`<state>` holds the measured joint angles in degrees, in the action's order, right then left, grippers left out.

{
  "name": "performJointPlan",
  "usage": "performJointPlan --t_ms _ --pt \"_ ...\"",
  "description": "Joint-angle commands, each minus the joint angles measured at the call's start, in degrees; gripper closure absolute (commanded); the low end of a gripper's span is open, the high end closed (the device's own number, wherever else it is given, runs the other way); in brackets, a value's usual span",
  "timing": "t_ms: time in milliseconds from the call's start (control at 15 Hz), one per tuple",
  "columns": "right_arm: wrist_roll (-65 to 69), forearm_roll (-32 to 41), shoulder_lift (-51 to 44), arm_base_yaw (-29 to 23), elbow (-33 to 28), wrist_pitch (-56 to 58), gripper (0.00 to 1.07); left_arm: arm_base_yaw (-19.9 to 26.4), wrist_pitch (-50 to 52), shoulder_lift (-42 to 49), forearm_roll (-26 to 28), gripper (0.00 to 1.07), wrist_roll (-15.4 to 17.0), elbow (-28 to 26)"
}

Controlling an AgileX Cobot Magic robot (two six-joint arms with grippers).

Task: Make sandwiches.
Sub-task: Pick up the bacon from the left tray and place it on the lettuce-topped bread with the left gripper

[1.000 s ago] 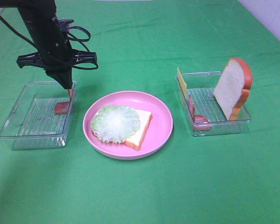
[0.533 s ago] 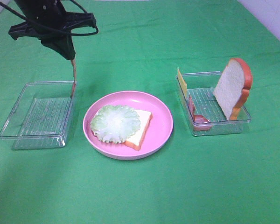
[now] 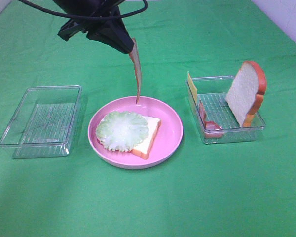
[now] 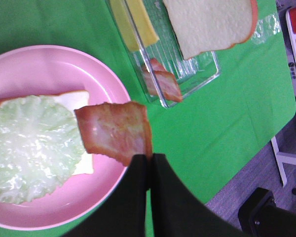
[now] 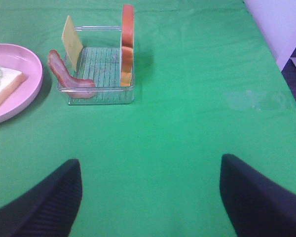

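My left gripper (image 3: 130, 46) is shut on a pinkish-red bacon strip (image 3: 136, 74) that hangs above the far rim of the round pink plate (image 3: 173, 129). On the plate a pale green lettuce leaf (image 3: 122, 129) lies on a white bread slice (image 3: 149, 137). In the left wrist view the gripper (image 4: 148, 159) pinches the bacon (image 4: 116, 131) beside the lettuce (image 4: 29, 148). The second bread slice (image 3: 245, 91) stands upright in the right clear tray (image 3: 232, 134) with a cheese square (image 3: 191, 86) and another bacon strip (image 3: 210, 126). My right gripper (image 5: 148, 197) is open and empty over the green cloth.
An empty clear tray (image 3: 39, 121) stands left of the plate. The right wrist view shows the right tray (image 5: 98, 96) with bread (image 5: 127, 44), cheese (image 5: 71, 39) and bacon (image 5: 64, 74), and the plate's edge (image 5: 32, 74). Green cloth covers the table.
My left gripper has lifted the bacon strip out of the left tray and carried it right, to above the plate's far rim. The left tray now holds nothing.
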<state>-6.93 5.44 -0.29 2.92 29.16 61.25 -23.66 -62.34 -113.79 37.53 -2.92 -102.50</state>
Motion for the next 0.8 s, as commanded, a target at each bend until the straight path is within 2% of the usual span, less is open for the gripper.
performJointPlan --t_ms 67,333,400,533,800 --pt "-0.46 -0.06 -0.69 0.23 -0.11 -0.52 0.34 -3.32 -0.80 -1.43 -1.83 1.07 -0.40 -0.11" --pt "-0.46 -0.06 -0.69 0.23 -0.11 -0.52 0.34 -4.18 -3.27 -4.98 -5.96 1.07 0.06 0.06" --pt "-0.46 -0.06 -0.69 0.23 -0.11 -0.52 0.34 -4.18 -3.44 -6.99 -10.31 1.07 1.20 0.06" --pt "-0.46 -0.06 -0.69 0.23 -0.11 -0.52 0.34 -4.18 -3.15 -8.82 -15.47 1.07 3.27 0.06" --pt "-0.46 -0.06 -0.69 0.23 -0.11 -0.52 0.34 -4.18 -3.15 -10.31 -21.49 1.07 6.36 0.06"
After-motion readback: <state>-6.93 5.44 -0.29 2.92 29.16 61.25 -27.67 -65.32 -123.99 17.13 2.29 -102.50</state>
